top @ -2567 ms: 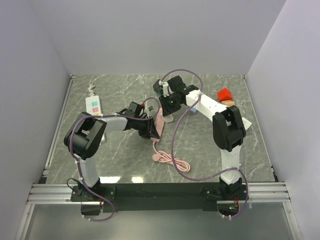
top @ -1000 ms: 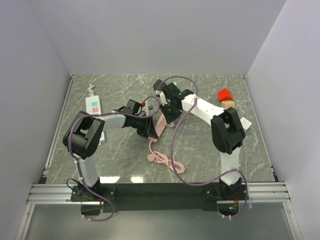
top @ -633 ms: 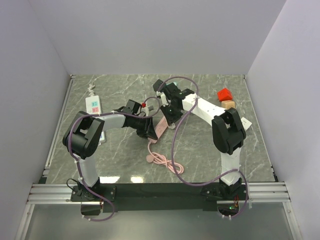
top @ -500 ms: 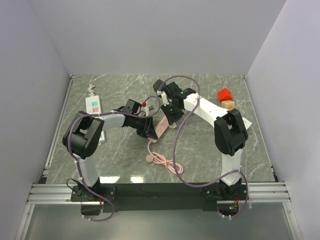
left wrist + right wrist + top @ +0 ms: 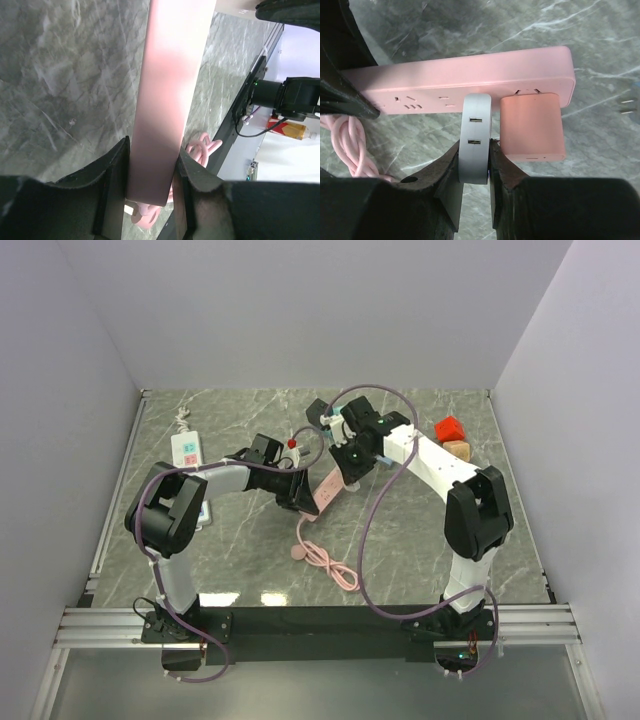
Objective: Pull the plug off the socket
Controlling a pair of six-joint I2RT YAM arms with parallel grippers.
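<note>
Between the fingers of the right gripper [image 5: 475, 161] sits the grey USB plug [image 5: 475, 125], clenched by its sides and seated in the pink power strip [image 5: 445, 75]. The left gripper [image 5: 152, 170] clamps the strip's cable end. I'd pull straight out along the prongs (no twisting), sparing the pink adapter [image 5: 532, 127] just beside. The prongs are hidden, so I can't judge how deep the plug sits.

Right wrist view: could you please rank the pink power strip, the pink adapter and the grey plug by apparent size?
1. pink power strip
2. pink adapter
3. grey plug, clearly narrower than the adapter
</note>
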